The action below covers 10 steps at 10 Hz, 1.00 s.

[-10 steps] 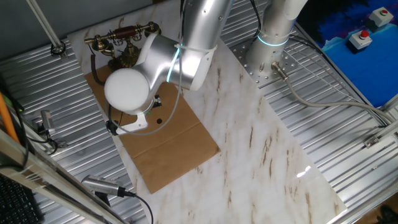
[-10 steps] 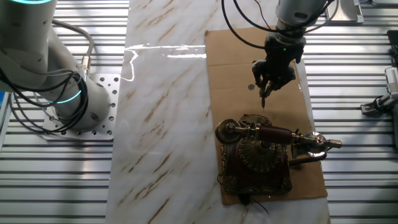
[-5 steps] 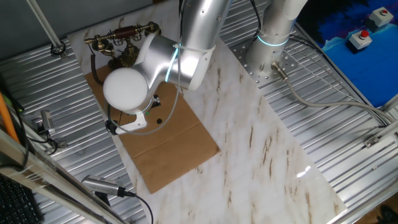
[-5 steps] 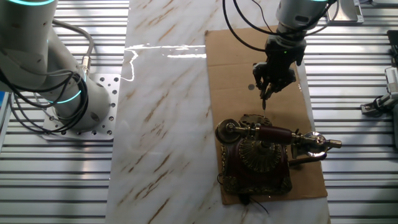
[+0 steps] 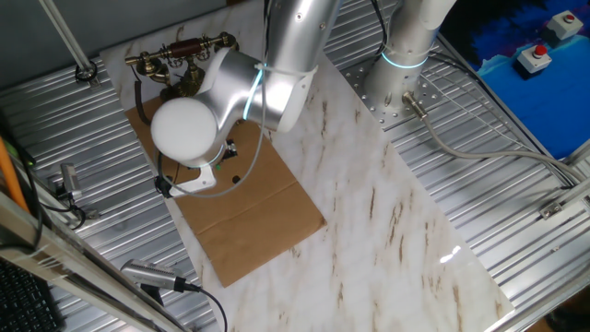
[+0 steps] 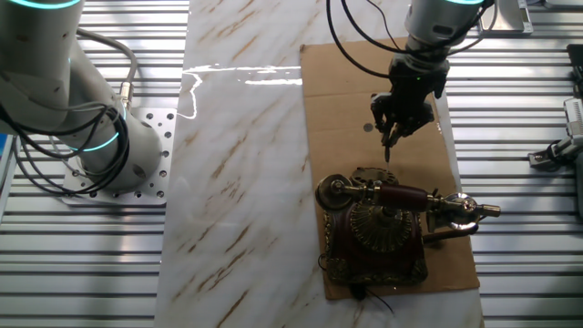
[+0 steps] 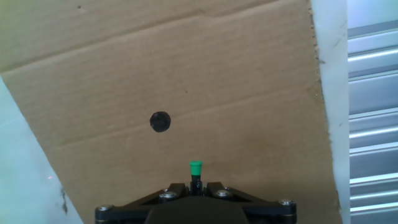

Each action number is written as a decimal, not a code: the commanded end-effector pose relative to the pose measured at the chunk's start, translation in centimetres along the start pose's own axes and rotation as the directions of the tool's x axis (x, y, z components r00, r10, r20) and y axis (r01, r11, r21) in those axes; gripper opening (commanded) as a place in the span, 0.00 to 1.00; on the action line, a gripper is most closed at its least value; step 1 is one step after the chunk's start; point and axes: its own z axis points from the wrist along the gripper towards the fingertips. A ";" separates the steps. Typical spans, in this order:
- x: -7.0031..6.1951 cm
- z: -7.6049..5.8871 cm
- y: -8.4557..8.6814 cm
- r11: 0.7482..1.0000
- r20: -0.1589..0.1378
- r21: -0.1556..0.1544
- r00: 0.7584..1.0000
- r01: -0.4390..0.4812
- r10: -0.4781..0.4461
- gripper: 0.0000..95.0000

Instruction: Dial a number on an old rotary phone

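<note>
The old rotary phone [image 6: 378,228], dark red-brown with gold trim, a round dial and a brass-ended handset, stands at one end of a cardboard sheet [image 6: 351,100]. It shows in both fixed views [image 5: 182,57], partly behind the arm in one. My gripper [image 6: 390,135] hangs above the cardboard a short way from the phone, apart from it. It is shut on a thin black green-tipped stick [image 7: 195,173] that points down at the cardboard. The phone is out of the hand view.
A black dot [image 7: 160,121] marks the cardboard near the stick tip. The cardboard lies on a marble board [image 6: 237,164] with ribbed metal table [image 6: 519,109] on both sides. The robot base [image 6: 82,118] stands to one side.
The gripper with the stick has barely shifted over the cardboard. The phone has not moved.
</note>
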 end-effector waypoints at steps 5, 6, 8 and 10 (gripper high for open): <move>-0.4 -0.1 0.0 1.000 -0.001 -0.004 1.000 -0.012 0.012 0.00; -0.4 -0.2 0.0 1.000 -0.001 -0.009 1.000 -0.022 0.022 0.00; -0.5 -0.2 0.1 0.999 -0.006 -0.012 0.999 -0.032 0.032 0.00; -0.6 -0.3 0.2 0.999 -0.019 -0.021 0.999 -0.050 0.049 0.00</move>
